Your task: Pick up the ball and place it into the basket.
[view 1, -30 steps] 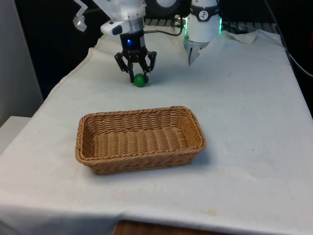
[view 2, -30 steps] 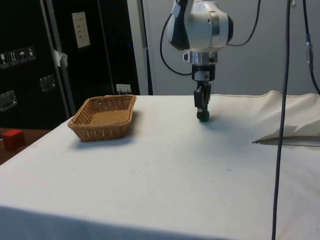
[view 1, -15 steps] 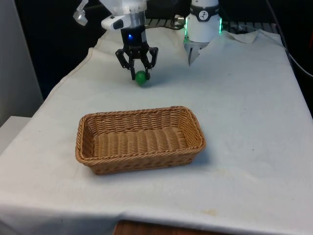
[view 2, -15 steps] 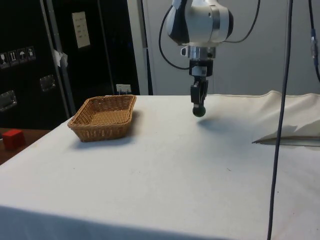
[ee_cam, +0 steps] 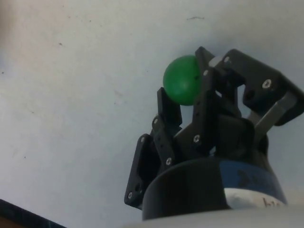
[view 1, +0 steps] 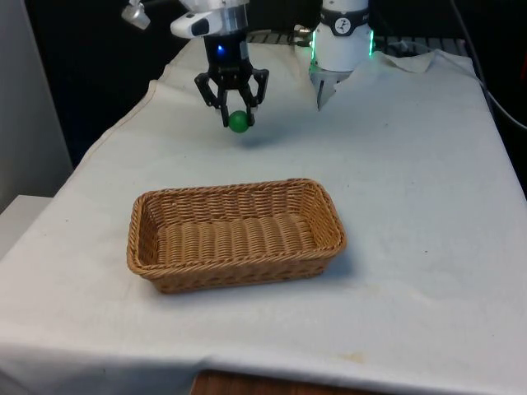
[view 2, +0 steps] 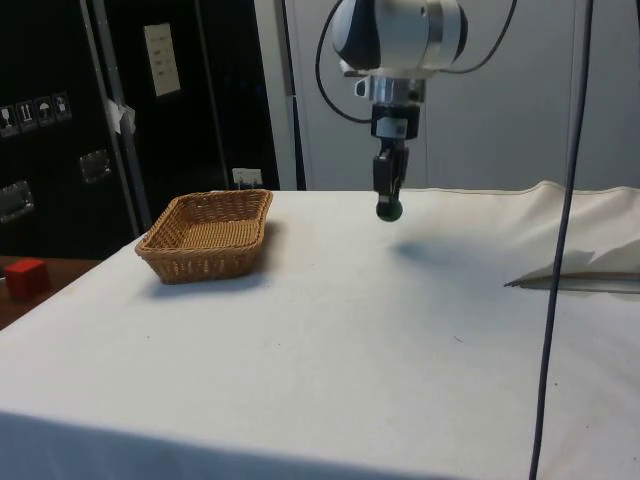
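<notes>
We see the green ball [view 1: 239,122] pinched in the gripper [view 1: 236,116], clear of the white cloth [view 1: 395,164], in the front view's upper left. We judge the carry is under way: next, travel over the wicker basket [view 1: 235,230] at frame centre and release.

Bright, even light from above

The white cloth on the desk [view 1: 412,164] looks bright with no glare. A soft shadow lies on it under the ball [view 1: 239,122], and another beside the basket [view 2: 207,236]. The pincer [ee_cam: 190,102] looks a little soft up close.
</notes>
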